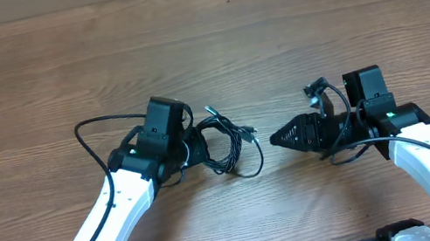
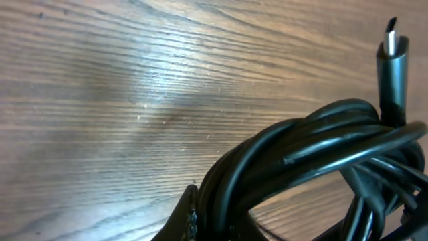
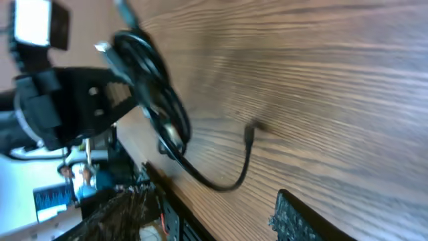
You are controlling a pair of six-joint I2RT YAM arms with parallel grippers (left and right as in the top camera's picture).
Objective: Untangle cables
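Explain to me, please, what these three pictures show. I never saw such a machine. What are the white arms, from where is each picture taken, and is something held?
These are two robot arms at a wooden table. The overhead view looks down from above. The other two pictures come from small cameras on the wrists, so they look tilted and very close.

On the table lies a bundle of thin black cables with small metal plugs. The left gripper is shut on the cables; its wrist view shows the strands and one plug close up. The right gripper holds nothing and points at the bundle from a little way off. Its jaws seem partly open, though I cannot tell for sure.
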